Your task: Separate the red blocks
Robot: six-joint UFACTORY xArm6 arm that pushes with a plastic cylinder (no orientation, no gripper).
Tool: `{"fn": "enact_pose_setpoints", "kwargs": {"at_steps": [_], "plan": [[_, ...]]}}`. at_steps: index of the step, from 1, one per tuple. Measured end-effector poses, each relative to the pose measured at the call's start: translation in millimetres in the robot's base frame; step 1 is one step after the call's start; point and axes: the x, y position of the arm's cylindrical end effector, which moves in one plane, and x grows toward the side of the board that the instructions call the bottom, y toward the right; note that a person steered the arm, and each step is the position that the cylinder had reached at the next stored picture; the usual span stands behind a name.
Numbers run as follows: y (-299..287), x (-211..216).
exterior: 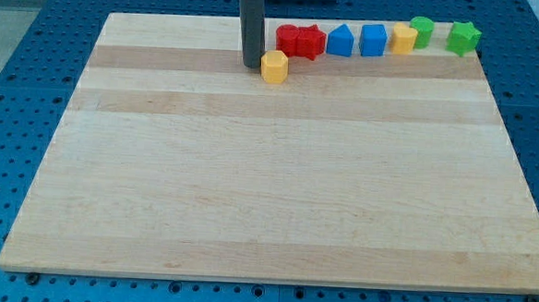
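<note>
Two red blocks touch each other near the view's top: a rounded red block (287, 39) on the left and a star-like red block (309, 41) on the right. My tip (251, 66) stands on the board just left of a yellow hexagonal block (274, 66), touching or nearly touching it. The tip is left of and slightly below the red pair, not touching them.
Right of the red blocks along the top edge stand a blue house-shaped block (340, 41), a blue cube (373, 40), a yellow block (403, 38), a green rounded block (422, 31) and a green star block (463, 37). The wooden board (268, 188) lies on a blue perforated table.
</note>
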Motion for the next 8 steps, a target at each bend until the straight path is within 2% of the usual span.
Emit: {"fn": "enact_pose_setpoints", "kwargs": {"at_steps": [1,2,3,4,6,7,8], "plan": [[0.0,-20.8],[-0.1,-94.4],[18.2,-106.1],[77.0,-104.5],[87.7,-99.3],[87.0,-42.9],[87.0,-33.8]]}}
